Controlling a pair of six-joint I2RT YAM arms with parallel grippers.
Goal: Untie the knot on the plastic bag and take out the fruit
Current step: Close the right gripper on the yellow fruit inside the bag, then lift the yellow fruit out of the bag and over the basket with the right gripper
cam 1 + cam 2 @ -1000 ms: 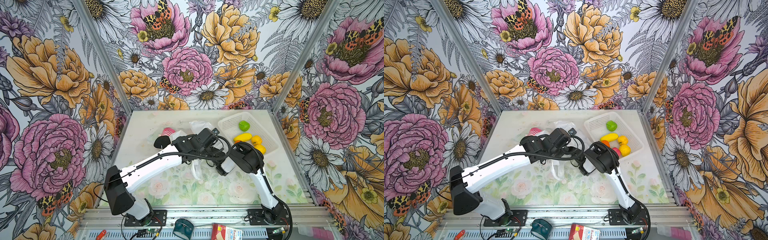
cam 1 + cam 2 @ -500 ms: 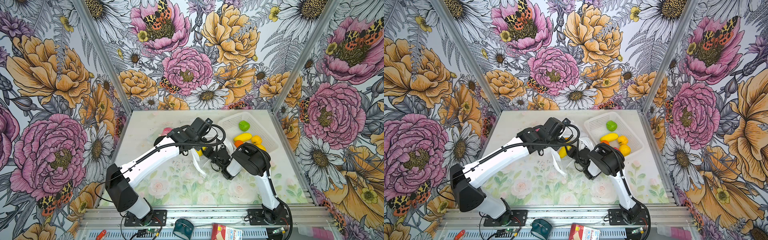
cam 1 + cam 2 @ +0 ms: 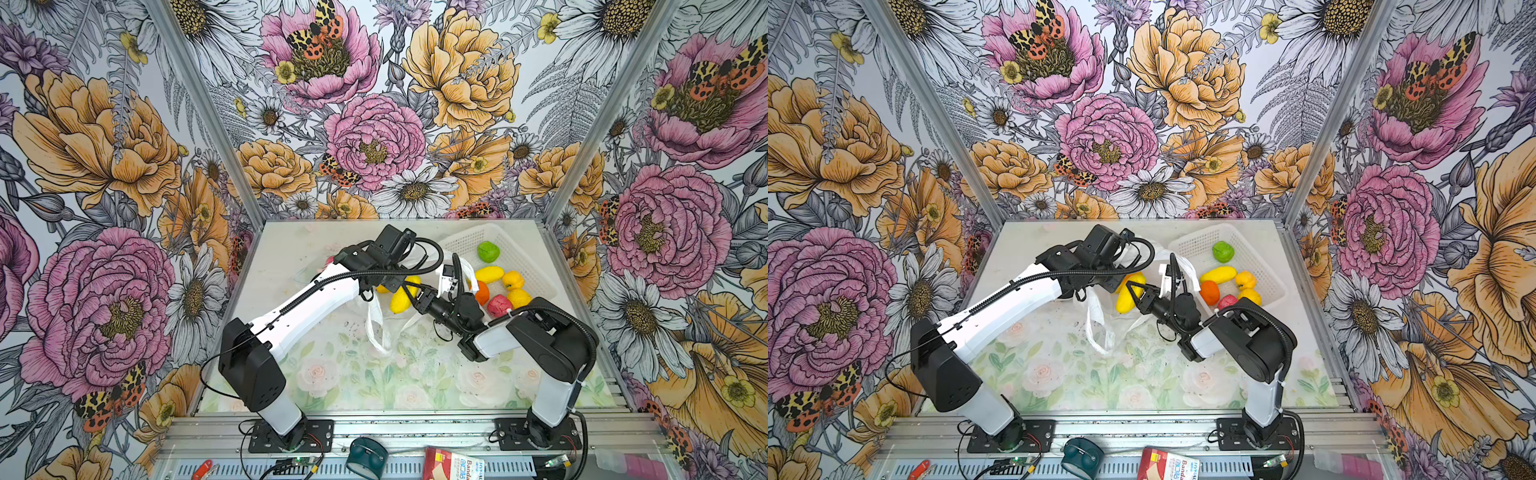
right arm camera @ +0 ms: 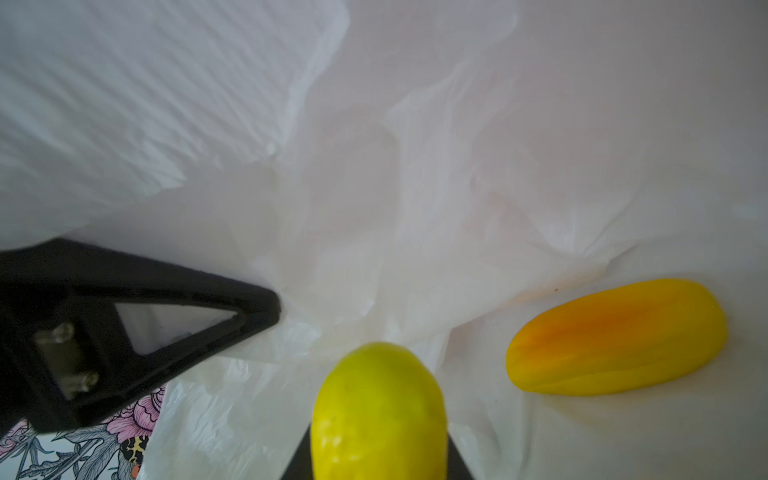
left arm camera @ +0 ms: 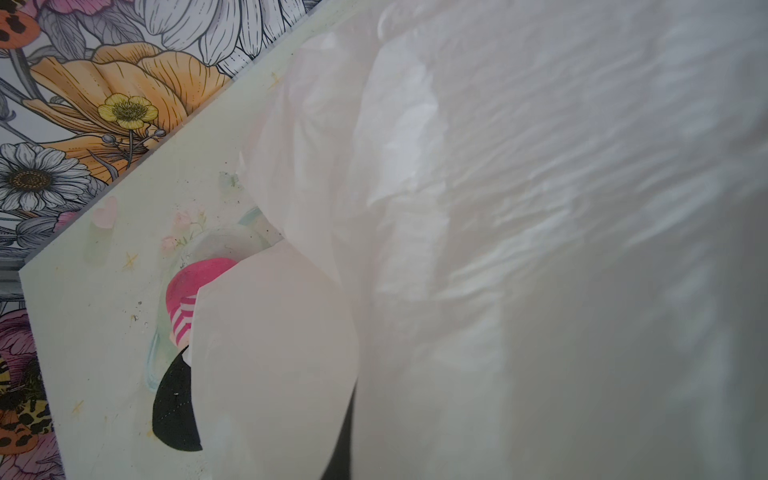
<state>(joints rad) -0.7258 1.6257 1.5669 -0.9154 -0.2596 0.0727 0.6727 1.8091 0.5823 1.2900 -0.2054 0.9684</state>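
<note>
- Left arm [image 3: 316,299] is reaching across the middle of the bench [image 3: 1059,374], wrist sitting over the plastic bag [image 4: 415,166].
- Left pincer is hiding under that wrist in both top views. It's clenched, but I cannot tell what it's pinching.
- Left wrist view: crinkly bag film is hanging right in front of the lens, filling most of the view.
- One loop handle [image 3: 371,320] is dangling loose down to the bench, not tied to anything.
- Right pincer [image 3: 1136,293] is poking into the bag mouth from the right side, jaws grasping the yellow-green fruit.
- Right wrist view: yellow-green fruit [image 4: 378,411] is held between the two fingers, hiding most of them.
- Yellow-orange long fruit [image 4: 615,336] is lying on the film near the first one, touching neither finger.
- In both top views these two are showing as yellow patches at the right pincer, partly under the left wrist.
- White basket [image 3: 465,243] is sitting at the far right of the bench.
- Green fruit [image 3: 488,252] is lying alone toward the basket's far end.
- Long yellow fruit [image 3: 489,274], two round yellow ones [image 3: 513,280] [image 3: 519,298], orange fruit [image 3: 482,293] and pink-red fruit [image 3: 500,305] are bunching toward its near end.
- Striped pink-and-white thing [image 5: 183,316] with a black part is lying on the bench beside the bag, film covering part of it.
</note>
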